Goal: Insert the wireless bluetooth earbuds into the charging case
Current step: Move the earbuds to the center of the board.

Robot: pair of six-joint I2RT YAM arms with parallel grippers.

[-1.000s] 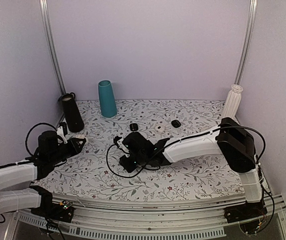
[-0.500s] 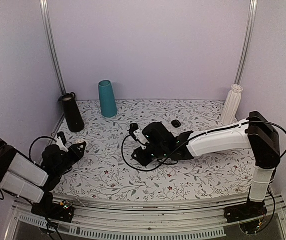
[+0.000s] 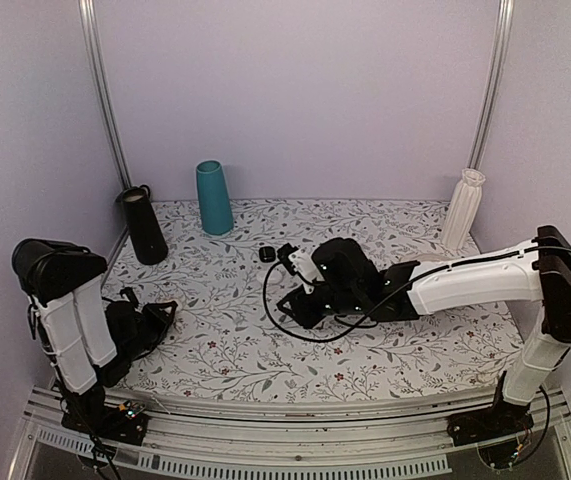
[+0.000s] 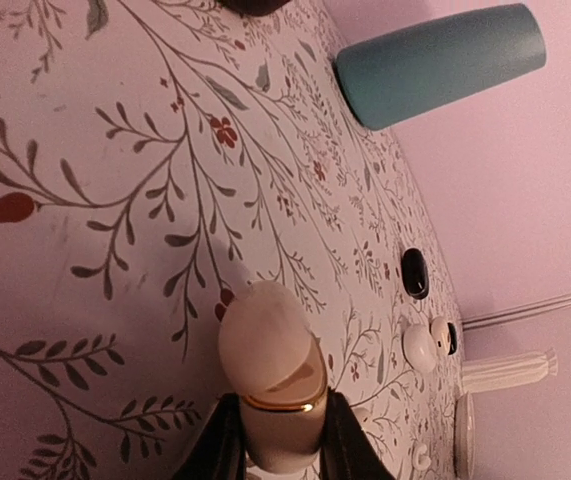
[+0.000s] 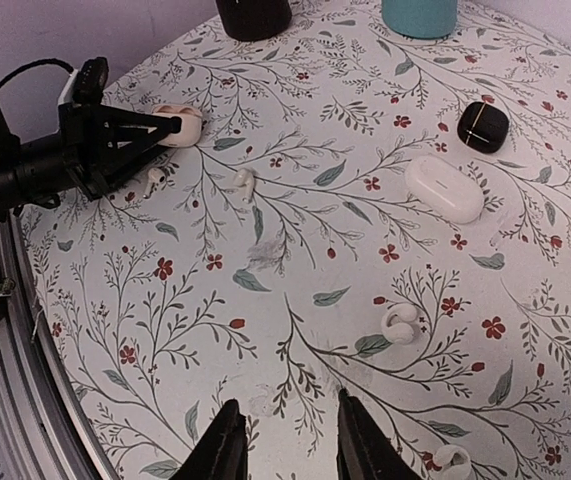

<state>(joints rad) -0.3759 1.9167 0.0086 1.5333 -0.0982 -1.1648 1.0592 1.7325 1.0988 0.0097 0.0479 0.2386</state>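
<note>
My left gripper (image 4: 277, 398) is shut on the charging case (image 4: 265, 340), a cream-white oblong with a gold band that sticks out past the jaws, low over the floral mat. In the right wrist view that case (image 5: 185, 122) shows at the tip of the left gripper (image 5: 165, 127), at the mat's near left. Two tiny white earbuds lie loose beside it, one (image 5: 243, 180) to its right and one (image 5: 153, 177) just below the jaws. My right gripper (image 5: 287, 400) hovers open above bare mat near the middle (image 3: 287, 305), with nothing between its fingers.
Another white oblong case (image 5: 445, 188) and a black case (image 5: 483, 125) lie further back. Two white clip-shaped pieces (image 5: 400, 325) (image 5: 452, 460) sit close to my right fingers. A teal cup (image 3: 214, 197), black cylinder (image 3: 143, 225) and white vase (image 3: 462, 210) line the back.
The left arm has folded up steeply at the near left, its gripper staying shut on the case and sliding slightly nearer. The right gripper has drawn back to the right.
</note>
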